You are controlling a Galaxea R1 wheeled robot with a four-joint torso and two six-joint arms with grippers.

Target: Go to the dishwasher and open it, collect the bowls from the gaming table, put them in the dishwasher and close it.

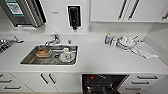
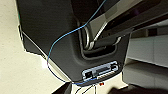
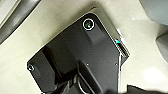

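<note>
The dishwasher point(image 1: 103, 83) is under the white counter, right of the sink, at the lower edge of the head view. Its door is down and the dark interior with racks shows. A small reddish spot point(image 1: 93, 77) sits inside near the left; I cannot tell what it is. The bowls and the gaming table are out of view. Both wrist views look down at my own dark base and the pale floor point(image 2: 22, 72).
A steel sink point(image 1: 30, 58) holds a pale orange dish point(image 1: 43, 52) and a white patterned dish point(image 1: 66, 55). Dishes and a cloth point(image 1: 146, 51) lie on the counter at right. White drawers point(image 1: 146, 81) flank the dishwasher. A blue cable point(image 2: 53, 47) hangs across my base.
</note>
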